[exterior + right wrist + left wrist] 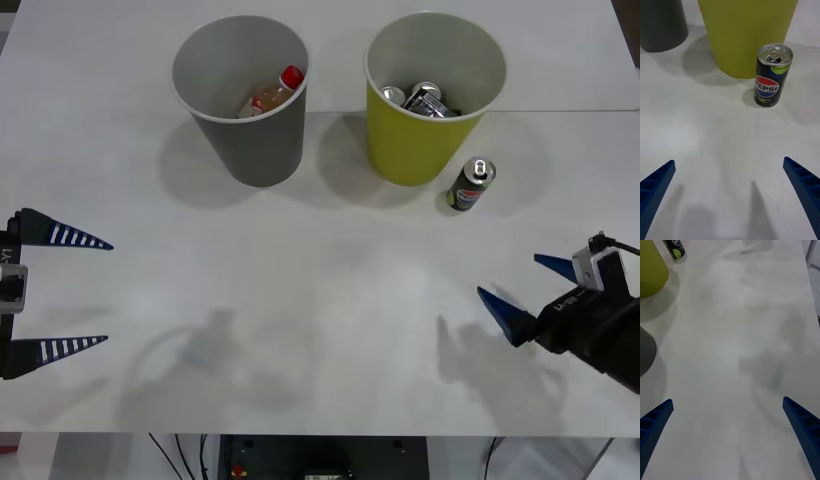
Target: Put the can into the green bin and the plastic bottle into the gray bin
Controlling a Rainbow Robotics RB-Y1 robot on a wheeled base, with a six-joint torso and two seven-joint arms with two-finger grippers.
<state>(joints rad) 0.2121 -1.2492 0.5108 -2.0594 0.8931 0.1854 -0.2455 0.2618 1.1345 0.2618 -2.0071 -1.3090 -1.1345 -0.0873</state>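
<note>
The black can (471,185) (771,76) (674,248) stands upright on the white table, just right of the green bin (432,95) (745,33) (649,268). Inside the gray bin (243,100) (660,24) (645,352) lies the plastic bottle (272,95) with its red cap. My right gripper (528,290) (730,195) is open, low over the table, nearer to me than the can and pointing at it. At the table's left edge my left gripper (78,292) (728,431) hovers open with nothing between its fingers.
Several silvery cans (422,100) lie inside the green bin. The two bins stand side by side at the back of the table (300,300).
</note>
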